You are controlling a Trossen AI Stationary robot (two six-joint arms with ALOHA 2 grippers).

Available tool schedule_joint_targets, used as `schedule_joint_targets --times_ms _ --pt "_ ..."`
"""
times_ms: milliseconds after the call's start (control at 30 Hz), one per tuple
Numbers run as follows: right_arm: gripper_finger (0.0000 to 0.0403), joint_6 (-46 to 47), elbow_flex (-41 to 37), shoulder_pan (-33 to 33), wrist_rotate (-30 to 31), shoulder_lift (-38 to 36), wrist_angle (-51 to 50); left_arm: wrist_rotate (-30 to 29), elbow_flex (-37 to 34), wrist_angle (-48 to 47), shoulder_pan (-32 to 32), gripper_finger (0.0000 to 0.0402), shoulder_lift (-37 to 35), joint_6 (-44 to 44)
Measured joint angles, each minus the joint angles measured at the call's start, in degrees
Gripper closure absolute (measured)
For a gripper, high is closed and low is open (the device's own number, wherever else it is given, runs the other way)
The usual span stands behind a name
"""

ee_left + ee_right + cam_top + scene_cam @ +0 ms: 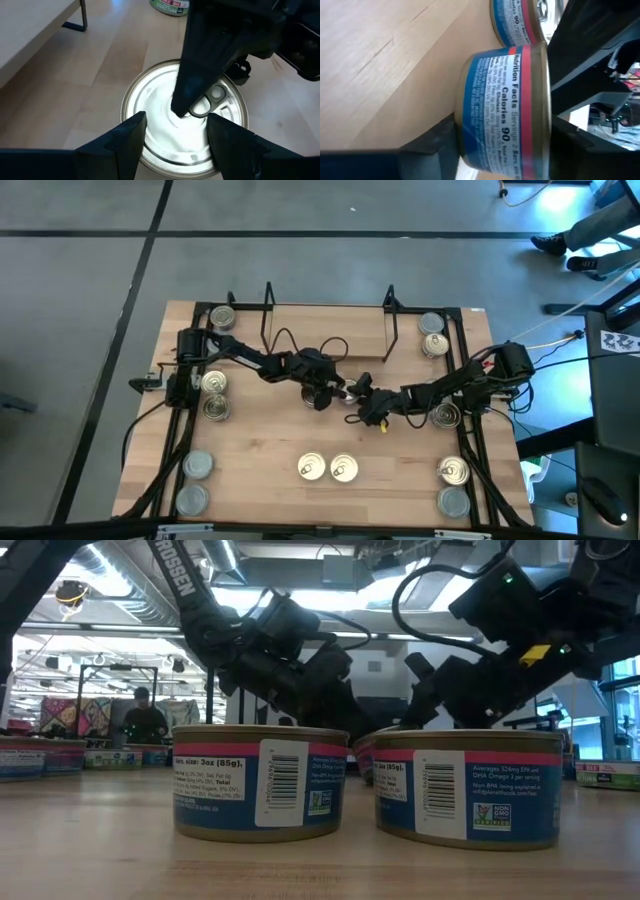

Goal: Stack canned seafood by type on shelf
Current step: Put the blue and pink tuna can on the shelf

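A pull-tab can of seafood [155, 105] sits mid-table between both grippers; its blue-and-pink label [505, 90] faces the right wrist view. My left gripper [176, 120], coming from the table's left [322, 392], is open, and its fingertips stand over the near part of the can's rim. My right gripper [502, 130] reaches in from the right [358, 405], with one finger above the can and one below it. The shelf [330, 328] stands at the table's far edge. Whether the can rests on the table is hidden. My left gripper: I cannot tell whether its fingertips touch the can's rim. My right gripper has the can between its two fingers. One finger [200, 60] lies across the top and ends by the pull tab [202, 107]. The other sits at the bottom rim [461, 115]. The fingers slant down from the table's right.
Two gold-topped cans [312, 468] [343, 468] stand near the front centre and fill the low view [260, 785]. More cans stand along the left side [213, 383], the right side [445, 415] and beside each shelf end [222, 318] [432, 330]. People are in the room behind.
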Motion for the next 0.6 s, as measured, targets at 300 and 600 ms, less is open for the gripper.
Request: schedule_joint_targets --times_ms 300,600 --pt "0.0202 4.46 0.26 4.13 4.06 -0.32 -0.25 -0.41 -0.11 -4.63 -0.23 0.0188 -4.69 -0.25" --pt "0.0204 8.84 0.24 8.91 11.04 -8.86 -5.01 -11.58 -0.13 -25.61 -3.13 0.0188 -19.36 4.72"
